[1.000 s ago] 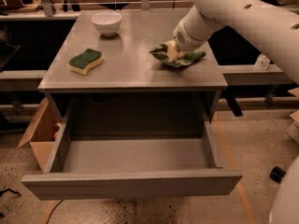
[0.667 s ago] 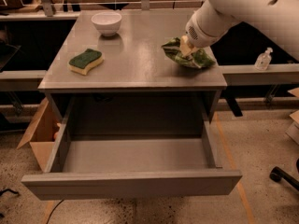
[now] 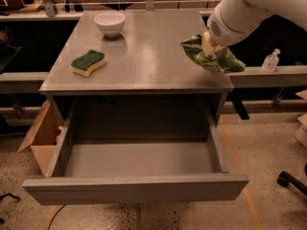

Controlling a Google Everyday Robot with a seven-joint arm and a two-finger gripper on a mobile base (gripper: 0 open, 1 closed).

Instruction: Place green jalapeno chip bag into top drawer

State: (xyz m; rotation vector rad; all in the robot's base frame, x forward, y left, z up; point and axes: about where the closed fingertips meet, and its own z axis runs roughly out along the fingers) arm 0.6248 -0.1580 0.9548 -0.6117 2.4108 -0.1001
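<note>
Camera view: the green jalapeno chip bag (image 3: pixel 218 60) had been shifted right across the tabletop (image 3: pixel 148 56) over the last second. It was now held off the surface, overhanging the right edge. The claw (image 3: pixel 208 45) was clamped on the bag's upper folds, with the crumpled lower part hanging beneath.

Judged: the grasp was made and the carry was under way. The bag was not yet over the top drawer (image 3: pixel 139 159), which was pulled fully out with a bare floor. Forward and down travel was still needed.

The green-topped yellow sponge (image 3: pixel 88 63) and white bowl (image 3: pixel 109 23) were left unmoved.

Hidden or unclear:
- The claw tips were buried in the bag.
- The bag's printing could not be read.
- The arm (image 3: pixel 249 8) was cut off at the top right.
- The drawer's rear was shadowed under the tabletop.
</note>
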